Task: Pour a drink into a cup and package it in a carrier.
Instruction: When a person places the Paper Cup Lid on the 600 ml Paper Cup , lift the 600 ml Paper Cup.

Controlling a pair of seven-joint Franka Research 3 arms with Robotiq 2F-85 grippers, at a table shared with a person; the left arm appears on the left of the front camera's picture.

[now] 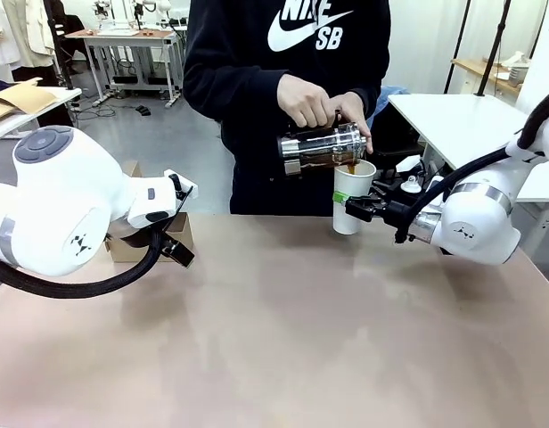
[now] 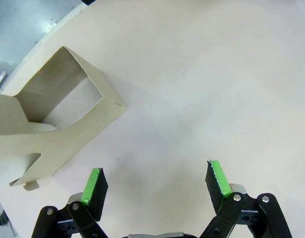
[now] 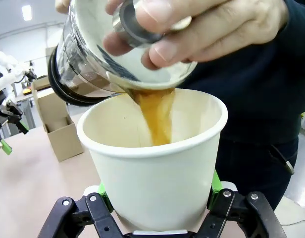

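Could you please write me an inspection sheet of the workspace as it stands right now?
Surface: table, tan top, no spills seen.
Job's things: cup upright near the far edge; a person's hands tilt the jug over it and the drink streams in; carrier stands by the left arm.
Clutter: small white items behind the right arm, too hidden to name.
Grippers: left gripper open, jaws wide over bare table beside the carrier; right gripper shut on the cup.
Cables: black cable loops under the left arm; second cable runs along the right arm.
Surroundings: white side table at right; work tables farther back.
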